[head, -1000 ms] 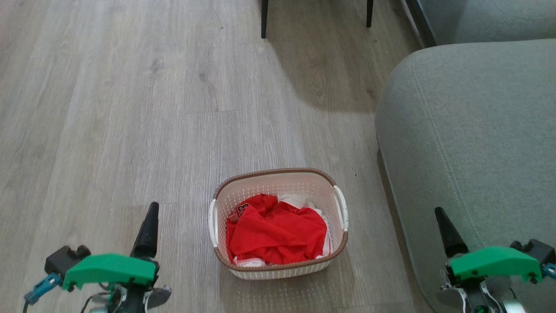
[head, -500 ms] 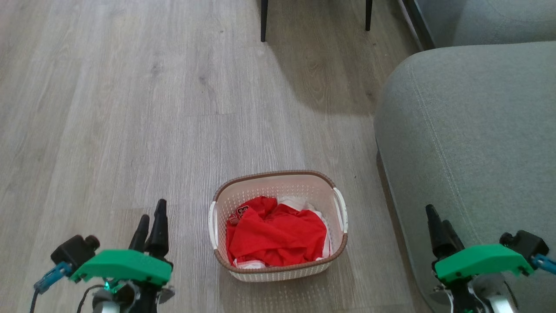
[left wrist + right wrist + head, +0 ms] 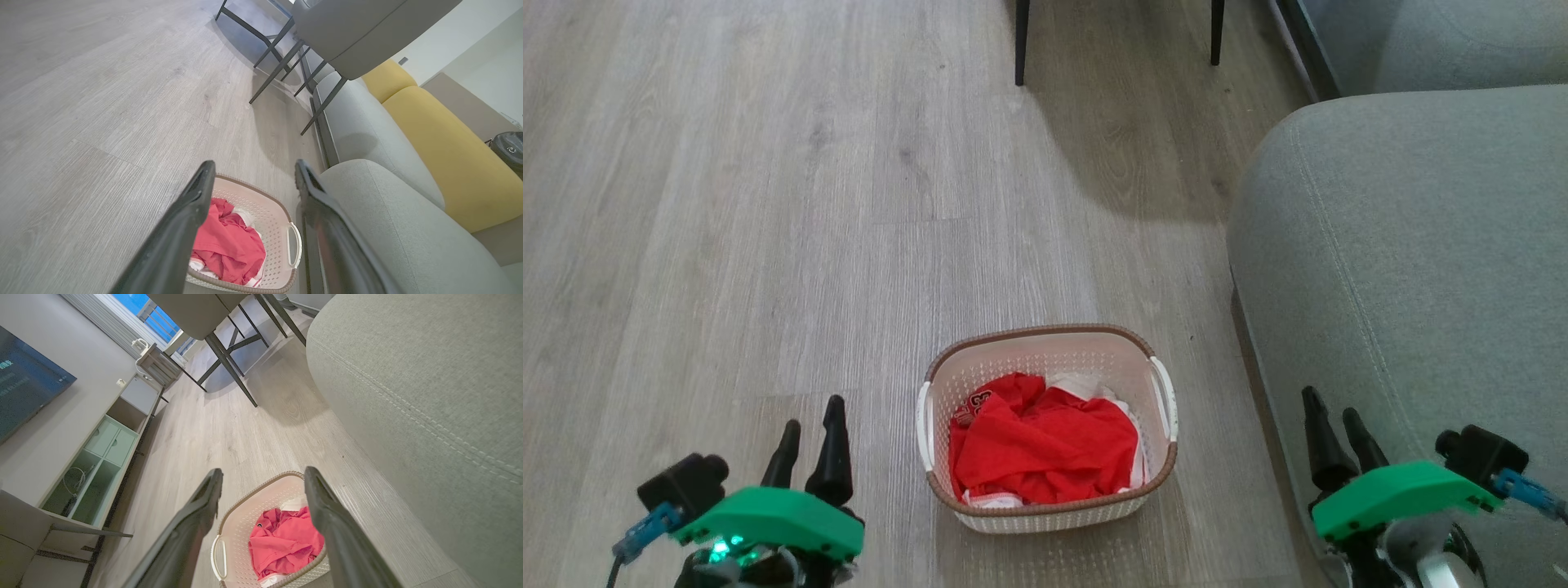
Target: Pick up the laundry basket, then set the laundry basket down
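The laundry basket (image 3: 1045,516) stands on the wooden floor, cream-white and perforated, with a brown rim and a white handle on each side. A crumpled red garment (image 3: 1045,449) lies inside over some white cloth. My left gripper (image 3: 812,416) hovers open to the basket's left, clear of the left handle (image 3: 922,425). My right gripper (image 3: 1330,403) is open to the basket's right, in front of the sofa and apart from the right handle (image 3: 1166,400). In the left wrist view the basket (image 3: 273,220) shows between the fingers of the left gripper (image 3: 254,165). The right wrist view likewise frames the basket (image 3: 245,522) between the fingers of the right gripper (image 3: 263,471).
A grey sofa (image 3: 1405,269) stands close along the basket's right side. Dark chair legs (image 3: 1020,41) stand farther ahead. A low TV cabinet (image 3: 102,457) lines the far wall, and a yellow cushion (image 3: 441,143) sits on the sofa back. Bare floor (image 3: 727,204) stretches left and ahead.
Each gripper showed one finger a second ago; now two fingers stand apart on each. Both wrists have drifted slightly inward toward the basket. The basket rests where it was.
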Tool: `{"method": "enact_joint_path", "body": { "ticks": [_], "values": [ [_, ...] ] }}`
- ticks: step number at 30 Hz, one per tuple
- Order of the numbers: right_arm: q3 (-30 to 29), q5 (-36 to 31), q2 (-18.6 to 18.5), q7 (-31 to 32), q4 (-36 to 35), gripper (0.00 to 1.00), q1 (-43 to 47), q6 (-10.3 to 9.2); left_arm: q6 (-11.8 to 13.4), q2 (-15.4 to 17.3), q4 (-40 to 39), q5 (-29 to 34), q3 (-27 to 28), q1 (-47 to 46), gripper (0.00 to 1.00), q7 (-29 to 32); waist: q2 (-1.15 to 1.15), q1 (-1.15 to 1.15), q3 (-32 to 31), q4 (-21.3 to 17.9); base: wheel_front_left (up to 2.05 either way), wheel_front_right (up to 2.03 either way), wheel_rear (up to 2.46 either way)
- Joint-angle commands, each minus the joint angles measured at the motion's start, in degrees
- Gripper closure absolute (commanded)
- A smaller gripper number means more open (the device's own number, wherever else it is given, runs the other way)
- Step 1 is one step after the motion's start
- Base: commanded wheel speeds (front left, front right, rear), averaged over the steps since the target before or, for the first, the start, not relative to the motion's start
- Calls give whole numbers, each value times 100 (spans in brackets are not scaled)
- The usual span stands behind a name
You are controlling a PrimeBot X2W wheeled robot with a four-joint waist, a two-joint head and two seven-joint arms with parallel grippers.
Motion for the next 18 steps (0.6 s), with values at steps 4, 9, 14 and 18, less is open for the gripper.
{"method": "enact_joint_path", "body": {
  "ticks": [4, 9, 14, 18],
  "values": [
    [160, -408, -59, -134, -167, 0, -137, -5, 78, 90, -241, 437, 21, -165, 0, -141, 0, 0, -5, -1, 0, 0, 0],
    [256, -813, -64, -234, -145, 0, -136, -5, 163, 101, -246, 881, -37, -133, 0, -242, 0, 0, -14, -10, 0, 0, 0],
    [338, -1144, -67, -318, -137, 0, -126, -5, 220, 108, -235, 1239, -86, -102, 0, -328, 0, 0, -15, -18, 0, 0, 0],
    [393, -1411, -70, -386, -149, 0, -122, -5, 257, 112, -233, 1523, -129, -78, 0, -396, 0, 0, -8, -20, 0, 0, 0]
  ]
}}
